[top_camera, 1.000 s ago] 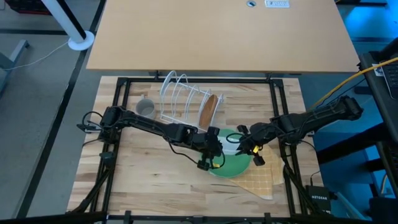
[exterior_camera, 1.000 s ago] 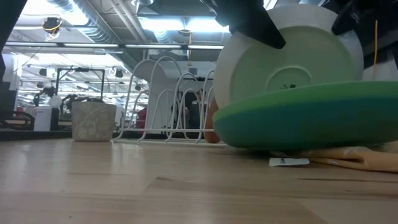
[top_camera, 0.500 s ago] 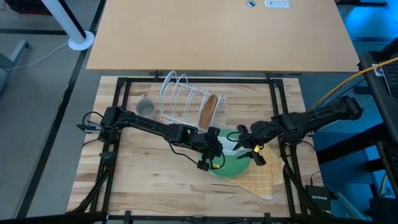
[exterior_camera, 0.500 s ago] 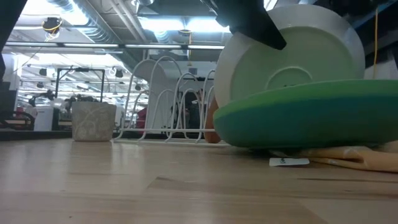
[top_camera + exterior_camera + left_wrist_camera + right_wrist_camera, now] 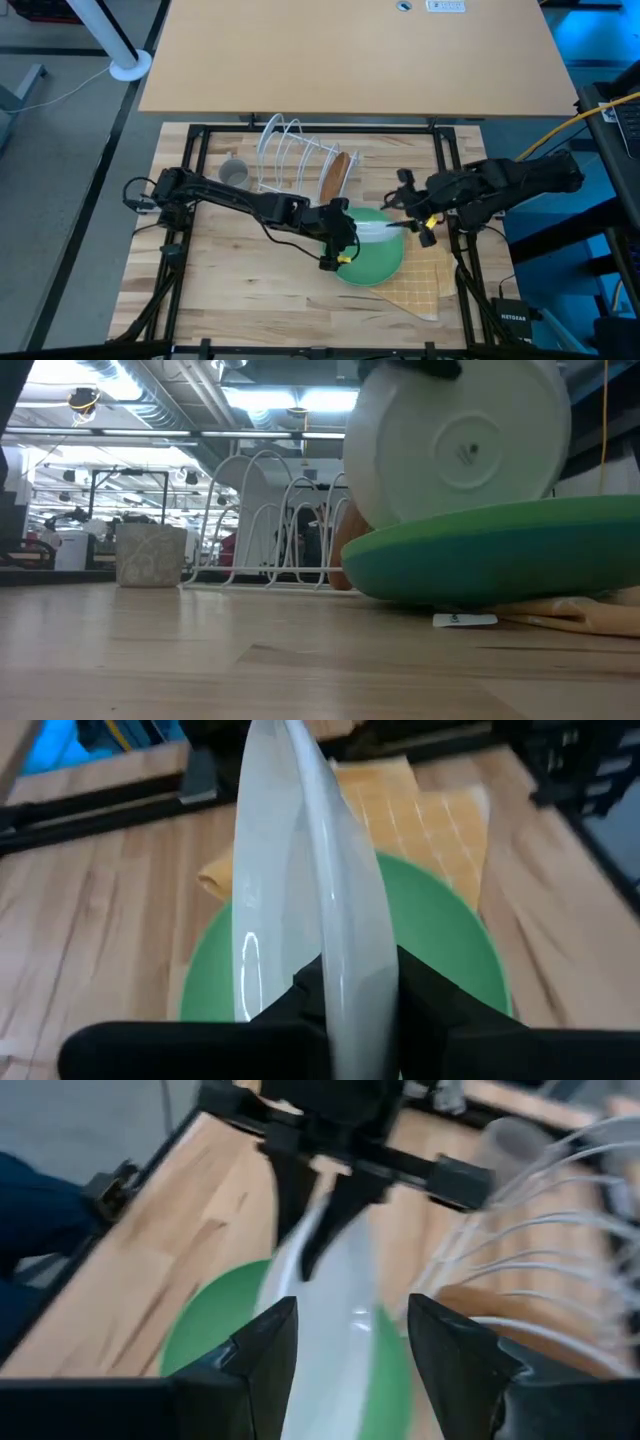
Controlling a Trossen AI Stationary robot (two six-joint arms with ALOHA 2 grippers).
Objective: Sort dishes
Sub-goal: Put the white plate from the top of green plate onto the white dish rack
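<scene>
**Sorting status: white plate lifted on edge, right arm withdrawn**

Since the earlier frames, the right gripper [image 5: 412, 208] has backed away from the plate toward the right of the high view, and the white plate [image 5: 455, 440] now stands higher and more upright in the low view.

1. White plate: held on edge at the centre of the high view, above the teal plate [image 5: 375, 260]. The left gripper [image 5: 342, 232] is clamped on its rim; the left wrist view shows the rim pinched between both fingers [image 5: 428, 1003].
2. Teal plate: lies flat at lower centre, partly on the yellow checked cloth [image 5: 420, 285]. Not yet sorted.
3. Brown plate [image 5: 337, 176]: stands in the white wire rack [image 5: 290, 155], upper centre. Judged done.
4. Grey mug [image 5: 233, 172]: stands on the table just left of the rack.
5. Right gripper: fingers spread, holding nothing.

Judgement: one plate is racked, one is in transfer, one remains. Roughly the middle of the task.
</scene>
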